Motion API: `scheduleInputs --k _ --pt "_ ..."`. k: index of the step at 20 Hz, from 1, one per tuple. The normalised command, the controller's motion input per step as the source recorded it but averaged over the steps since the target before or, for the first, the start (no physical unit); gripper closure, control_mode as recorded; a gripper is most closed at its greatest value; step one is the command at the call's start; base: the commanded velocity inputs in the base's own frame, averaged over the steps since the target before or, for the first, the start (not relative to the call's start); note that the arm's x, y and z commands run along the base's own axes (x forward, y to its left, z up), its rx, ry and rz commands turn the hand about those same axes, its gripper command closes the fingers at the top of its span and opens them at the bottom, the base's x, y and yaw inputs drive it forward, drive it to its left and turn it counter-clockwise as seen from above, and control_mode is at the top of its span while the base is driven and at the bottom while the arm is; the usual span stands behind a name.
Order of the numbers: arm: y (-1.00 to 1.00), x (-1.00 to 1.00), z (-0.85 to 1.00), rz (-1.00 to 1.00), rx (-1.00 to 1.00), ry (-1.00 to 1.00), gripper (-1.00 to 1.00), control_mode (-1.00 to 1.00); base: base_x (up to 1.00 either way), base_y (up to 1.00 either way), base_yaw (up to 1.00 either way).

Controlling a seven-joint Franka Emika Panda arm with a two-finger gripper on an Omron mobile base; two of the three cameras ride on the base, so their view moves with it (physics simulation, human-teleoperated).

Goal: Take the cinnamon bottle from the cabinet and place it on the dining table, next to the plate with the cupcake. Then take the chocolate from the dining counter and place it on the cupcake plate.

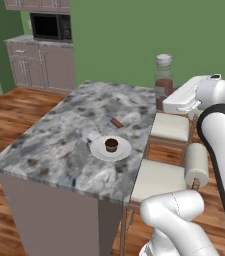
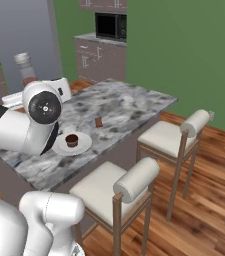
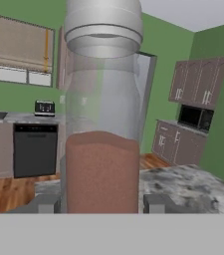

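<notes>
While clamped on cinnamon bottle (image 3: 102, 149), jaws wide, bottle upright in the air off table's edge.

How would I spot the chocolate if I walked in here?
Look at the grey marble-patterned dining counter in the middle of the room. Near its centre sits a round white plate with a dark cupcake; just beyond it lies the chocolate, a small flat reddish-brown bar, lying bare on the stone.
</notes>
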Motion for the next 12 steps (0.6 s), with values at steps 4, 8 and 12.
scheduleInputs --k 4,8,12 --pt "0.0 0.0 0.0 0.0 0.0 0.0 1.0 1.0 0.0 0.03 0.0" --pt "0.1 0.02 -0.07 -0.06 -0.02 0.02 1.0 -1.0 0.02 0.2 -0.07" --pt "0.52 0.12 -0.37 -0.36 -0.05 0.09 1.0 -1.0 0.0 0.0 0.0"
